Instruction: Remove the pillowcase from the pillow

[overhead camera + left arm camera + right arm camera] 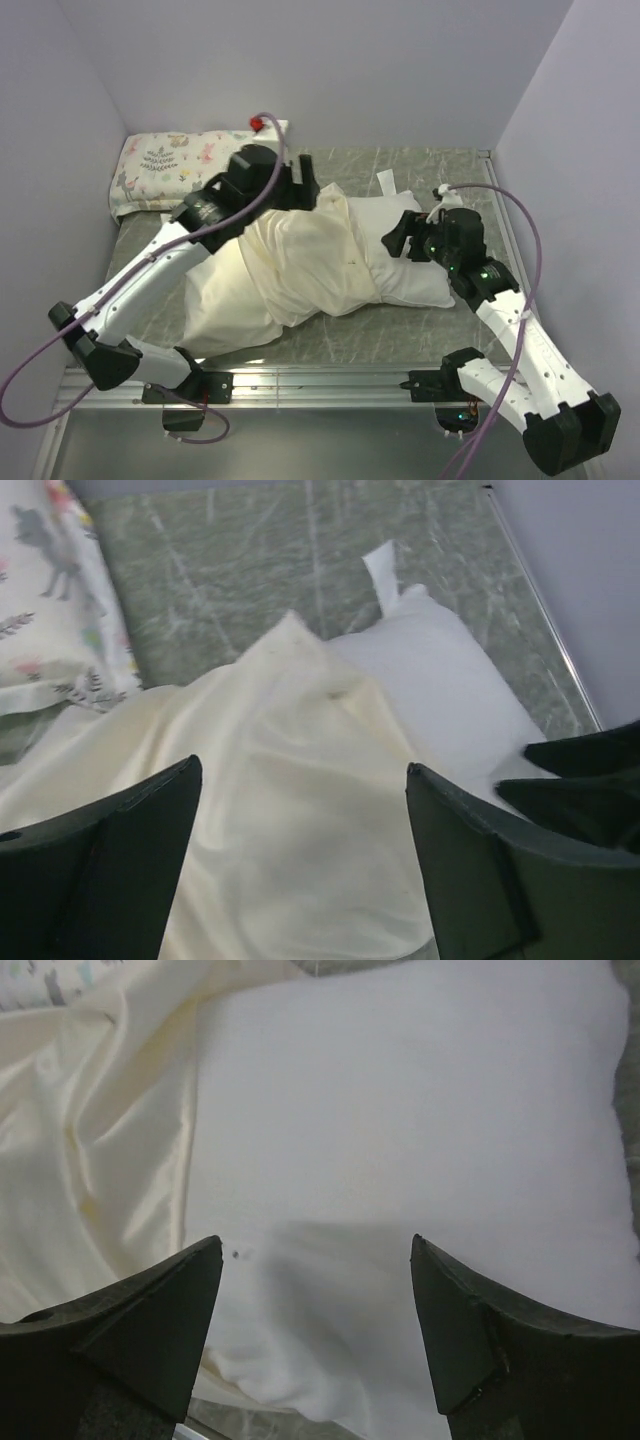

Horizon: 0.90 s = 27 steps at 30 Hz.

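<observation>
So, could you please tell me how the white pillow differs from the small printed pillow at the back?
The white pillow is plain; the printed pillow shows animals and leaves. The white pillow lies mid-table, partly sleeved in the cream pillowcase; the printed pillow lies by itself in the far left corner. The white pillow looks larger. Both are rectangular and lie flat.
</observation>
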Each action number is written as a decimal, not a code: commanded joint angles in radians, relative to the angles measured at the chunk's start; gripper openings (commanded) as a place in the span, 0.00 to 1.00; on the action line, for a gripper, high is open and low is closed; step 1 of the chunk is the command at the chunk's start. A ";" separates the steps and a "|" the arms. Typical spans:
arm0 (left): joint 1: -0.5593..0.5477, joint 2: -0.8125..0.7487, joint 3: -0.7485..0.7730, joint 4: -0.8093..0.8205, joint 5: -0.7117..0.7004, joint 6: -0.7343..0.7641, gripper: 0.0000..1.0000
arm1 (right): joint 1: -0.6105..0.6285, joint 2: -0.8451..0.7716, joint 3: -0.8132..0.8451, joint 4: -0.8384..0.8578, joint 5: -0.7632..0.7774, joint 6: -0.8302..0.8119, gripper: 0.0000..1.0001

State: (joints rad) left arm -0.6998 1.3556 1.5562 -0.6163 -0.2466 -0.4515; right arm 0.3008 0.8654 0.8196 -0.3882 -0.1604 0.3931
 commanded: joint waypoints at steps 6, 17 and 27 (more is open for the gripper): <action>-0.247 0.267 0.056 0.072 -0.160 -0.010 0.99 | 0.115 0.076 -0.083 0.083 0.073 -0.008 0.82; -0.239 0.255 -0.057 -0.121 -0.450 -0.154 0.04 | 0.034 0.135 -0.111 0.063 0.240 0.007 0.00; 0.244 -0.076 -0.309 -0.005 -0.269 -0.095 0.01 | -0.149 -0.022 -0.057 0.000 0.204 0.043 0.00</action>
State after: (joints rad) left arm -0.6018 1.4101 1.2903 -0.5949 -0.3981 -0.6403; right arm 0.2184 0.8864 0.7273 -0.2722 -0.1650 0.4797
